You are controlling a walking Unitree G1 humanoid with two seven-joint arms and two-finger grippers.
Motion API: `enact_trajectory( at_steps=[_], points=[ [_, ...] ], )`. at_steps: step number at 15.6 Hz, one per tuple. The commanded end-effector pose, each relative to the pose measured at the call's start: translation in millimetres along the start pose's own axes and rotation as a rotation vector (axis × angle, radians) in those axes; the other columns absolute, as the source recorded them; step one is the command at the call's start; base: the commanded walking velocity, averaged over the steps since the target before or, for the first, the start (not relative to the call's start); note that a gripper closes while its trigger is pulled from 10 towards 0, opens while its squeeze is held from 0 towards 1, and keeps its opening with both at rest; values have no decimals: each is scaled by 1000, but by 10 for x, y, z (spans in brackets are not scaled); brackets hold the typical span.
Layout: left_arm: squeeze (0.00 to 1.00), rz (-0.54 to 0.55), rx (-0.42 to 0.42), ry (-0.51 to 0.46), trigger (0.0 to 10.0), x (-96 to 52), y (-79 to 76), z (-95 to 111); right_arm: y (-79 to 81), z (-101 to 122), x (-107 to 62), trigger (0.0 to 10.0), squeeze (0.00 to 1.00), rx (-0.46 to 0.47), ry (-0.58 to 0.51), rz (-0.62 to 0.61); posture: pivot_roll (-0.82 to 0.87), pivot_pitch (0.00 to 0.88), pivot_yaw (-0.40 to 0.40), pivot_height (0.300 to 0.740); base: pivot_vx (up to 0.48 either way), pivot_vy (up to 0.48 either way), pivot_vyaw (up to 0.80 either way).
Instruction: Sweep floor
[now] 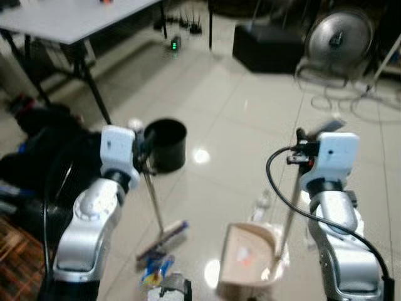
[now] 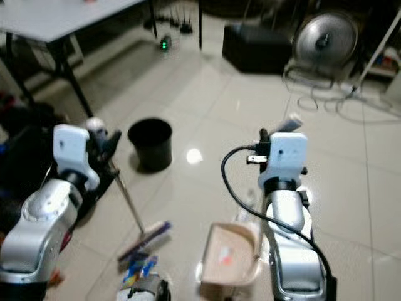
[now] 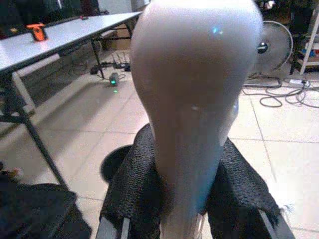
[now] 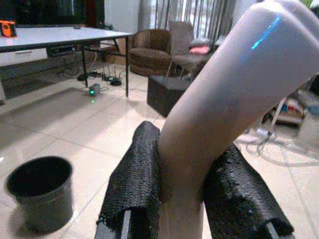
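My left gripper is shut on the pale top of a broom handle. The thin shaft runs down to the broom head, which rests on the tiled floor. My right gripper is shut on the dustpan handle. The beige dustpan stands on the floor just right of the broom head. A blue and yellow wrapper lies in front of the broom. A small clear piece lies behind the dustpan.
A black round bin stands on the floor behind the broom. A black bag lies at the left in front of a white table. At the back are a black box, a floor fan and loose cables.
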State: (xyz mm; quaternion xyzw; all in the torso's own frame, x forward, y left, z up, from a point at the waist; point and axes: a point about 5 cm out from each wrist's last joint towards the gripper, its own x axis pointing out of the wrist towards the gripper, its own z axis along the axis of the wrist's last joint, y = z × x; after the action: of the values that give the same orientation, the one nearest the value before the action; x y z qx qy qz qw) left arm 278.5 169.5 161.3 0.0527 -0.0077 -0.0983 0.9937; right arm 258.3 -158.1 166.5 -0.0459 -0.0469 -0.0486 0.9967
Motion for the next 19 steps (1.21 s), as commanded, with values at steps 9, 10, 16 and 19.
enact_trajectory(
  at_steps=[9, 10, 16, 19],
  points=[
    [0, -7, 36, -49, 10000, 41, 35, 158, -30, 88, 26, 10000, 0, 12, -41, -26, 71, 60, 69, 740, -282, 0, 0],
    [0, -3, 41, -47, 10000, 40, 43, 163, -33, 73, 20, 10000, 0, 16, -37, -31, 70, 62, 71, 740, 0, 0, 0],
    [0, 73, 43, -83, 10000, 26, 123, 207, -63, 67, 32, 10000, 0, 45, -32, -58, 78, 59, 72, 740, 0, 0, 0],
    [0, 73, 43, -105, 10000, 22, 122, 236, -85, 48, 30, 10000, 0, 6, -25, -55, 78, 56, 67, 740, 86, 0, 0]
  ],
)
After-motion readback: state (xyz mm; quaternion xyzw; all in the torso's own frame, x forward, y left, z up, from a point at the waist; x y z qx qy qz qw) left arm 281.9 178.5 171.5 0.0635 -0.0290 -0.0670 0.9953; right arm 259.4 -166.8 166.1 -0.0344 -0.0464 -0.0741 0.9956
